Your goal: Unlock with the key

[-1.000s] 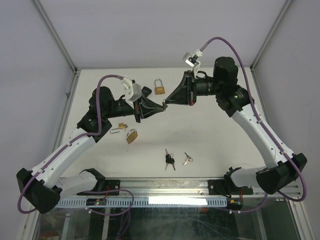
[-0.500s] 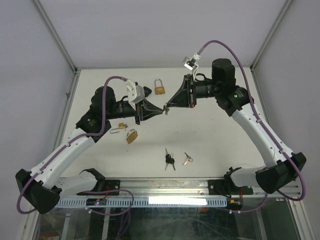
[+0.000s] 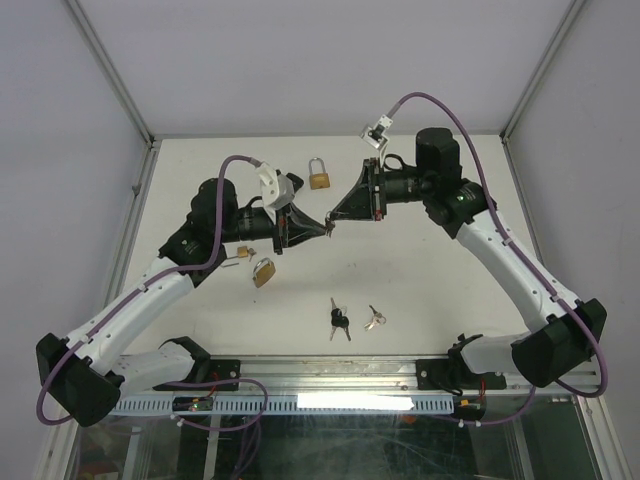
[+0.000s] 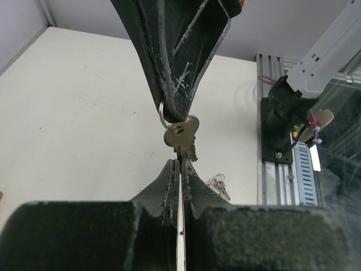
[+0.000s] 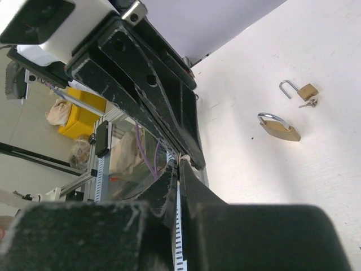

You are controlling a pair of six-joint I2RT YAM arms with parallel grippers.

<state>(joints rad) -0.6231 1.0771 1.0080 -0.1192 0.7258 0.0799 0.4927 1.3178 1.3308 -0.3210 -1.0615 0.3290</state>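
Note:
A brass key (image 4: 181,135) hangs in mid-air on a small steel ring (image 4: 162,116). My right gripper (image 5: 179,164) comes down from above in the left wrist view and is shut on the ring. My left gripper (image 4: 179,164) is shut on the tip of the key's blade from below. In the top view the two grippers meet tip to tip (image 3: 328,222) above the table's middle. A shut brass padlock (image 3: 319,175) lies at the back. Another brass padlock (image 3: 264,271) and an open one (image 5: 299,91) lie under my left arm.
A bunch of black-headed keys (image 3: 340,320) and a second small key bunch (image 3: 376,319) lie near the front of the white table (image 3: 420,270). Grey walls enclose the table at the back and on both sides. The metal rail (image 3: 330,400) runs along the near edge.
Both arms have shifted while staying tip to tip: the meeting point has drifted slightly toward the near edge, and the left arm's wrist has moved right. Both grippers stay shut.

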